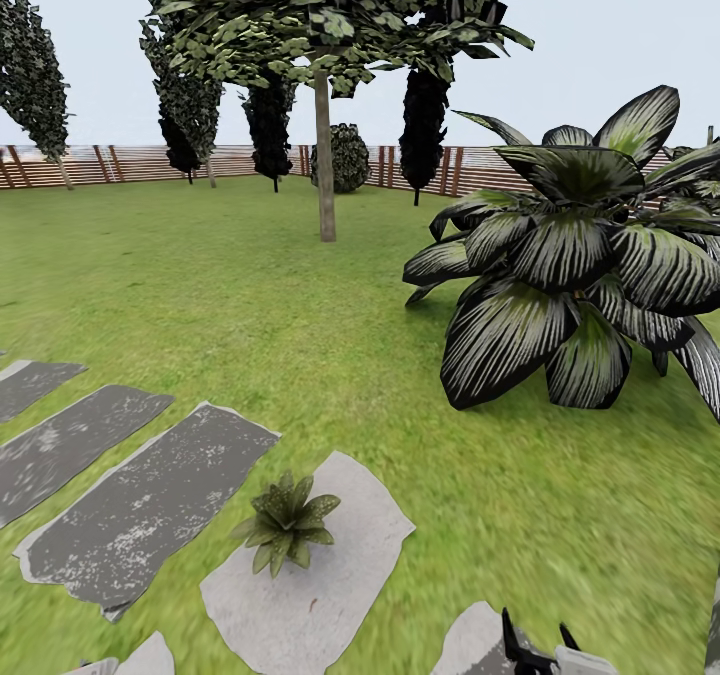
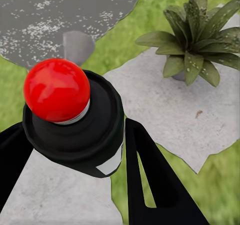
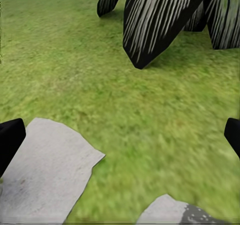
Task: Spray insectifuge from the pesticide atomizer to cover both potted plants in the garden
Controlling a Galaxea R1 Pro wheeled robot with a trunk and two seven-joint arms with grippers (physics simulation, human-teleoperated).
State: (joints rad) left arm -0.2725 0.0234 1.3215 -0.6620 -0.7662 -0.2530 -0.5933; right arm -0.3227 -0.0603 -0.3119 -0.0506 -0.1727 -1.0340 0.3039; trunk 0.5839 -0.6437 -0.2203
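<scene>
In the left wrist view my left gripper [image 2: 72, 130] is shut on the pesticide atomizer [image 2: 85, 135], a dark bottle with a white label patch and a red ball on top. Beyond it one potted plant [image 2: 195, 40] stands on a pale stepping stone [image 2: 165, 110]; it is a low rosette of speckled olive leaves with a small grey pot showing beneath. The head view shows the same potted plant [image 1: 287, 520] low and left of centre. My right gripper [image 3: 120, 140] is open over grass with nothing between its fingers, and its tip [image 1: 540, 645] shows at the bottom edge.
A big striped-leaf palm [image 1: 580, 255] spreads at the right. Dark grey stepping stones [image 1: 150, 505] run off to the left. Across the lawn stand a tree trunk [image 1: 323, 155], a round bush [image 1: 345, 158] and a brown slatted fence [image 1: 140, 163].
</scene>
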